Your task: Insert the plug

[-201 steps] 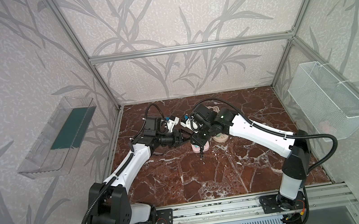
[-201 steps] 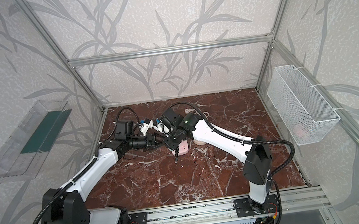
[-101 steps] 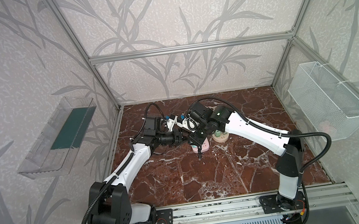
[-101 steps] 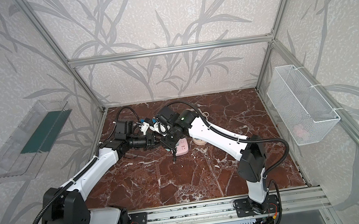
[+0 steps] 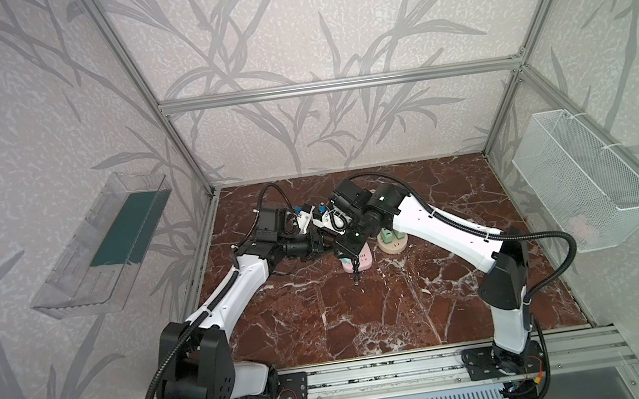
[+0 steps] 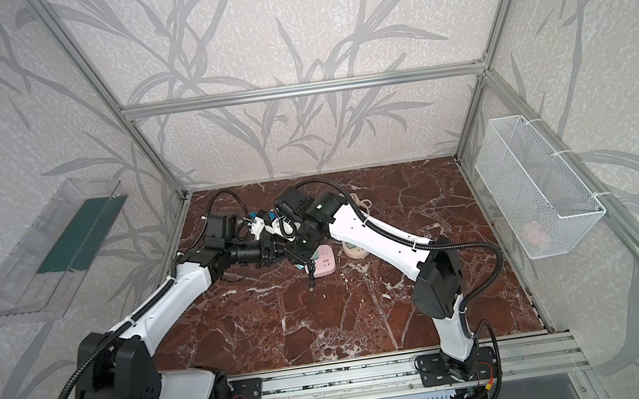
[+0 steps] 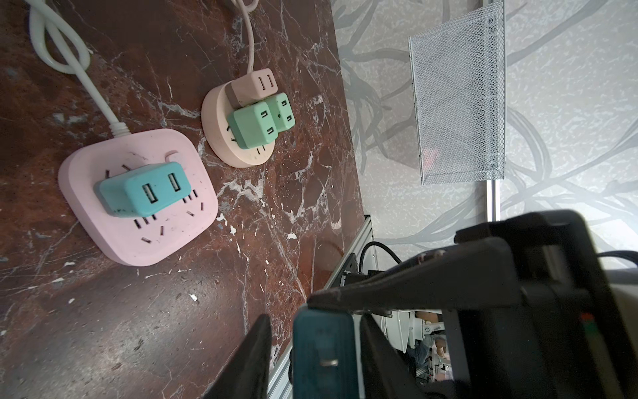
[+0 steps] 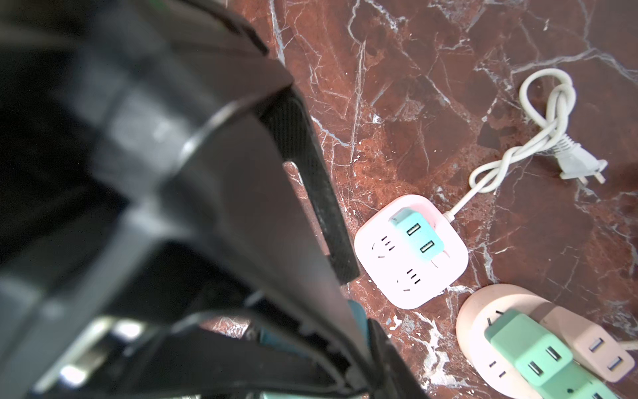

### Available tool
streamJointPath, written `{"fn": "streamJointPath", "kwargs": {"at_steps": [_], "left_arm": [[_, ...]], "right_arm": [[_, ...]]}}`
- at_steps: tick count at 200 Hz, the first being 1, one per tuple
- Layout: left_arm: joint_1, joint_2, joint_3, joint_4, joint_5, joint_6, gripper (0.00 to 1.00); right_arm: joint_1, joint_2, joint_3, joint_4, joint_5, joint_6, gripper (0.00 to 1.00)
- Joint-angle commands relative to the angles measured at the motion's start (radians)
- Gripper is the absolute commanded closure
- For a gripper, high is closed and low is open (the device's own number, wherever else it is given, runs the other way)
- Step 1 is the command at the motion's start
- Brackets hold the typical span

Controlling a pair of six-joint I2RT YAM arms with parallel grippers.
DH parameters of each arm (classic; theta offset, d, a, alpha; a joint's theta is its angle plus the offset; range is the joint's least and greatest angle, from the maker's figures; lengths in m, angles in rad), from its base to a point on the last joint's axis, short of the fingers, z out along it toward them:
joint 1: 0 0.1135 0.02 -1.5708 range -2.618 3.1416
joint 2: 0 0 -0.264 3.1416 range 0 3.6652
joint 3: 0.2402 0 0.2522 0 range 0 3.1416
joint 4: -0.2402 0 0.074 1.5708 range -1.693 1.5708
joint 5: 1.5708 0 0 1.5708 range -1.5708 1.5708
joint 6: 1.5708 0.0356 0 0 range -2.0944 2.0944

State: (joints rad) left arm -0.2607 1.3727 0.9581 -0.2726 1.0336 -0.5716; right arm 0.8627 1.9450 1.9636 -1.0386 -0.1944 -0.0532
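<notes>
Straddling the teal plug [image 7: 322,355], the left pincer [image 7: 312,331] stands part open, a gap showing on one side, likely to take it over. The right pincer [image 5: 345,245] grips it aloft near the pink strip [image 7: 138,221], whose free sockets seem the target.

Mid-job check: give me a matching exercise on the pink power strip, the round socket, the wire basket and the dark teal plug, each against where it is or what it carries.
Things
1. pink power strip
2. round socket
3. wire basket
4. dark teal plug

Place or state
A. hangs on the wall
B. held in the air, not plugged in
C. carries one light teal charger
D. carries two green adapters and a beige adapter

Pairs: 1-C, 2-D, 3-A, 4-B
</notes>
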Motion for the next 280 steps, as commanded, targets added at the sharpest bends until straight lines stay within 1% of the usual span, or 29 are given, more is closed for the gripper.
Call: {"fn": "streamJointPath", "kwargs": {"at_steps": [1, 25, 37, 68, 95, 127, 153, 178, 225, 242, 257, 280], "left_arm": [[-0.026, -0.015, -0.012, -0.019, 0.066, 0.018, 0.56], [-0.026, -0.017, -0.012, -0.019, 0.079, 0.020, 0.54], [-0.032, -0.011, -0.013, -0.013, 0.093, 0.016, 0.53], [-0.046, -0.004, -0.014, -0.010, 0.104, 0.016, 0.54], [-0.058, -0.002, -0.014, -0.009, 0.116, 0.018, 0.54], [-0.070, 0.005, -0.012, -0.017, 0.118, 0.023, 0.56], [-0.074, 0.014, -0.011, -0.022, 0.122, 0.025, 0.62], [-0.080, 0.019, -0.009, -0.022, 0.129, 0.025, 0.64], [-0.087, 0.025, -0.010, -0.020, 0.137, 0.024, 0.65], [-0.094, 0.026, -0.012, -0.006, 0.149, 0.014, 0.63], [-0.099, 0.027, -0.013, -0.003, 0.148, 0.012, 0.61], [-0.103, 0.032, -0.012, -0.003, 0.151, 0.012, 0.62]], "right_arm": [[-0.024, 0.024, 0.045, 0.044, -0.019, -0.032, 1.00], [-0.036, 0.042, 0.076, -0.004, -0.024, -0.056, 1.00], [-0.041, 0.050, 0.093, -0.023, -0.047, -0.070, 1.00], [-0.042, 0.052, 0.099, -0.019, -0.033, -0.093, 1.00], [-0.044, 0.038, 0.089, 0.008, -0.053, -0.118, 1.00], [-0.048, 0.026, 0.094, 0.029, -0.043, -0.119, 1.00], [-0.054, 0.020, 0.096, 0.035, -0.029, -0.121, 1.00], [-0.063, 0.010, 0.089, 0.042, -0.027, -0.123, 1.00], [-0.076, 0.006, 0.088, 0.074, -0.024, -0.102, 1.00], [-0.079, 0.011, 0.091, 0.092, -0.008, -0.091, 1.00], [-0.083, 0.037, 0.133, 0.072, 0.022, -0.078, 1.00], [-0.088, 0.081, 0.205, 0.036, 0.022, -0.077, 1.00]]}}
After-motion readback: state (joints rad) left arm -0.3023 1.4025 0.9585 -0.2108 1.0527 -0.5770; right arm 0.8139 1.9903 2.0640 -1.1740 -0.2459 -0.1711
